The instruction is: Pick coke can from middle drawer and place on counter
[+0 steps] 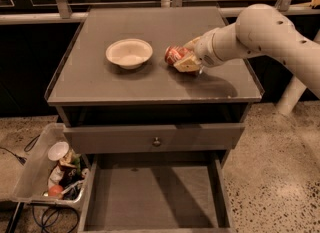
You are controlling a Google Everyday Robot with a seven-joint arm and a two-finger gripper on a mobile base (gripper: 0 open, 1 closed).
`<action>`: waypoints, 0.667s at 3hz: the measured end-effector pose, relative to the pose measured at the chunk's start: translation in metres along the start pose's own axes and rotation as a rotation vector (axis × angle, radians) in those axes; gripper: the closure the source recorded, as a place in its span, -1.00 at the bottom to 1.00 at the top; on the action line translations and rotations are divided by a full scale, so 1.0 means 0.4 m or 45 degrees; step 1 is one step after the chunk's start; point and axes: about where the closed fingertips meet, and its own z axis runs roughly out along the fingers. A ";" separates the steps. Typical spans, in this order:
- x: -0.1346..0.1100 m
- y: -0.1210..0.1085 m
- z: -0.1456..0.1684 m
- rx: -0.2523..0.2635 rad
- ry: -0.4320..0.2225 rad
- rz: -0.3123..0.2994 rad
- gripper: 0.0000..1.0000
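Half the coke can [173,55] hides inside gripper [186,63] over counter [145,86]

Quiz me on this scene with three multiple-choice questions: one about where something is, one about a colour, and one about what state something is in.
1. Where is the coke can? A on a chair; B over the counter, at the gripper, right of the bowl; C on a shelf.
2. What colour is the bowl? A blue; B black; C white.
3. The lowest drawer is: A pulled open; B shut; C missing.
Answers: B, the red can is at the gripper above the grey top. C, the bowl is plainly white. A, its bare floor shows.
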 end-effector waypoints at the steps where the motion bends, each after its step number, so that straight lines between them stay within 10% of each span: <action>1: 0.000 0.000 0.000 0.000 0.000 0.000 -0.47; 2: 0.000 0.000 0.000 0.000 0.000 0.000 -1.00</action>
